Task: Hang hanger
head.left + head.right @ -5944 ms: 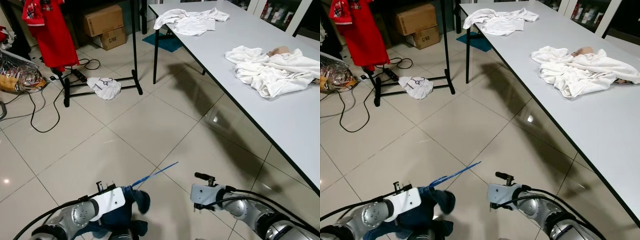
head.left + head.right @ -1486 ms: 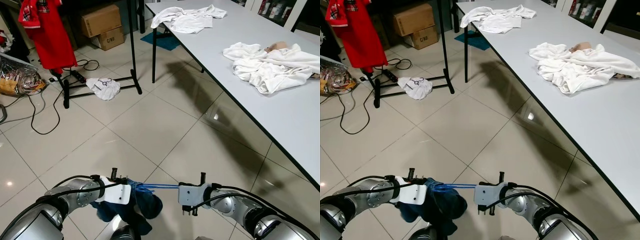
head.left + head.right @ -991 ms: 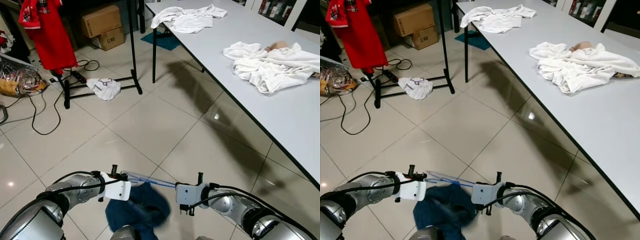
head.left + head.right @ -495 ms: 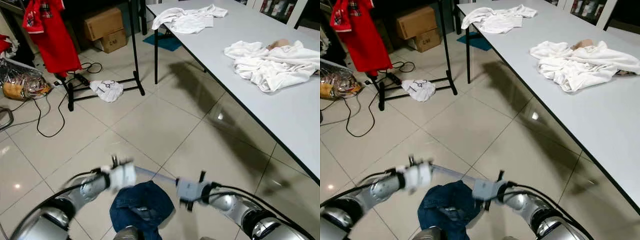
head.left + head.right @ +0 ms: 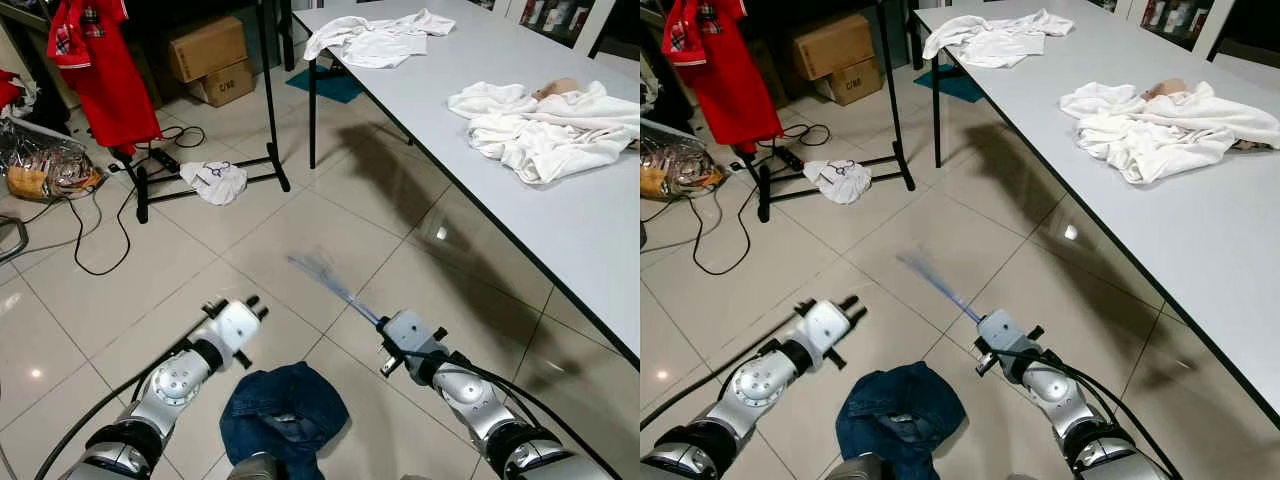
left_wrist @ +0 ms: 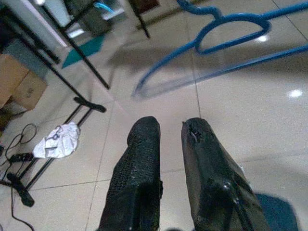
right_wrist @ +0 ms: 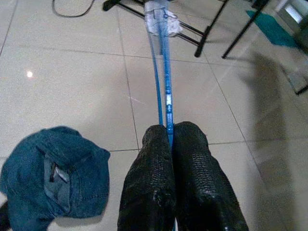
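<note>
A blue plastic hanger (image 5: 330,282) sticks out forward and to the left from my right gripper (image 5: 383,324), which is shut on its thin bars well above the tiled floor. In the right wrist view the two fingers (image 7: 154,159) pinch the hanger (image 7: 163,72). My left gripper (image 5: 236,303) hovers to the left with its fingers a little apart and nothing between them. A crumpled blue denim garment (image 5: 285,415) lies on the floor between the arms. The black clothes rack (image 5: 267,90) stands farther ahead on the left, with a red garment (image 5: 100,70) hanging near it.
A long grey table (image 5: 560,220) runs along the right with piles of white clothes (image 5: 540,125). A white garment (image 5: 215,180) lies by the rack's base. Cables (image 5: 90,250), cardboard boxes (image 5: 210,50) and a shiny bag (image 5: 45,165) crowd the far left.
The denim garment has come off the hanger and lies on the floor. My left gripper has let go and risen. The right gripper has swung the hanger forward.
</note>
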`<state>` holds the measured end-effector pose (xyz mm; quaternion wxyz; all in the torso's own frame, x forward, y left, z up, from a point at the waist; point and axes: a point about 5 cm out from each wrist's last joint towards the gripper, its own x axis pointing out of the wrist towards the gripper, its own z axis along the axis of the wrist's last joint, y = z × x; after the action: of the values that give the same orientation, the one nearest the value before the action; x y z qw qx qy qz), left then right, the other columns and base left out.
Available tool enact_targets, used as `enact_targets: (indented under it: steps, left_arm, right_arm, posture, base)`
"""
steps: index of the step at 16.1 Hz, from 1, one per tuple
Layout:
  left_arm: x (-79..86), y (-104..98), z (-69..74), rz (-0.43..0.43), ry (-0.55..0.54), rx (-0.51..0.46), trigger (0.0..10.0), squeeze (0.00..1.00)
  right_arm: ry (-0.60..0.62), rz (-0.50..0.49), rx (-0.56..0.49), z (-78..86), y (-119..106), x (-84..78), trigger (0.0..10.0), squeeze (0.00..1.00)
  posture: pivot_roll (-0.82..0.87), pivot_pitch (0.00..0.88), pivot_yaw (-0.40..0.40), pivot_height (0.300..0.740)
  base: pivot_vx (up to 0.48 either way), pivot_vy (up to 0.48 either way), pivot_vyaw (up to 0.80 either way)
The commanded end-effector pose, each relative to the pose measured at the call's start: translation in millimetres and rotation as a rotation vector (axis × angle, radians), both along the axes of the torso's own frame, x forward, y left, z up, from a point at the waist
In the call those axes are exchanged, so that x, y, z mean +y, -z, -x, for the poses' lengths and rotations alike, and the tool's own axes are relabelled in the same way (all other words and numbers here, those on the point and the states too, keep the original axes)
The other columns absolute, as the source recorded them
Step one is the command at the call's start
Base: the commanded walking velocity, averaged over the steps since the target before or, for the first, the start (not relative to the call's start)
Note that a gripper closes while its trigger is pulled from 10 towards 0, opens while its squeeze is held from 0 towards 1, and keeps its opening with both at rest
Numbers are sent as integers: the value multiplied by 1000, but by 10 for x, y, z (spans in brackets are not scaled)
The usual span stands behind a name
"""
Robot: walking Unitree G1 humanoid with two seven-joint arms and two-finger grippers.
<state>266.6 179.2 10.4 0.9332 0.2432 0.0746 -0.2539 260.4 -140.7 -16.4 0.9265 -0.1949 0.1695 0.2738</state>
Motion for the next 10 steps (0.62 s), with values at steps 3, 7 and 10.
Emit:
enact_targets:
  steps: [3,7,10]
  left_arm:
    - [-119,-7,27,78,5,-20,10000,0]
    - [-267,39,42,232,-92,11,10000,0]
    - [-267,39,42,232,-92,11,10000,0]
  right_arm:
    - [53,-55,11,-16,-7,17,0,0]
    - [179,-189,10,-57,-44,-3,0,0]
    - [179,-189,10,-57,-44,-3,0,0]
  posture:
    - [-42,0,65,740]
    - [-44,0,67,740]
    - [-44,0,67,740]
  base:
    - [0,0,0]
    - [0,0,0]
    - [0,0,0]
